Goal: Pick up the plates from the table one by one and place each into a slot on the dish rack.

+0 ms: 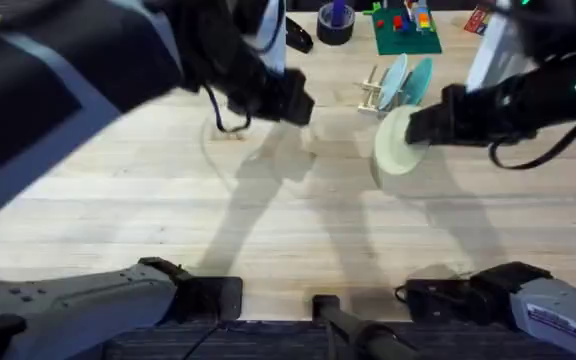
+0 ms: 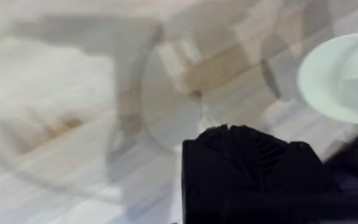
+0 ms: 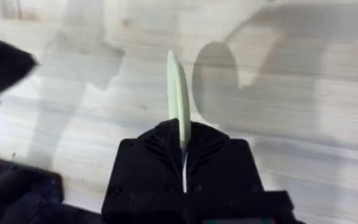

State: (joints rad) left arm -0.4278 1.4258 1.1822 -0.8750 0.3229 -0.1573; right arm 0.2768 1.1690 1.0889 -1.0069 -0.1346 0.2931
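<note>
Your right gripper (image 1: pixel 420 127) is up off the table (image 1: pixel 268 220) with the cream-yellow plate (image 1: pixel 396 142) pinched between its black fingers, and from overhead the plate shows tilted, its pale face turned toward the camera, just in front of the dish rack (image 1: pixel 372 90). In your right wrist view the same cream-yellow plate (image 3: pixel 179 102) stands edge-on, a thin pale sliver rising straight out of the right gripper (image 3: pixel 184 149), with the jaws pressed onto its rim and the plank grain of the table (image 3: pixel 303 93) behind it. Two more plates are already standing in the rack's slots: a light blue plate (image 1: pixel 394 78) and a teal plate (image 1: pixel 418 80) side by side, leaning a little, right behind the one you are carrying. Your left gripper (image 1: pixel 293 103) hangs over the table's far middle, well apart from the rack and from the right gripper, with a thin dark cable looping below it. In your left wrist view the left gripper (image 2: pixel 247 155) shows as a dark block with its fingers closed; nothing is seen in it. That view also catches the cream-yellow plate (image 2: pixel 340 78) off to one side, and the shadow of the arm and its looping cable lying on the wood as a faint rounded outline.
</note>
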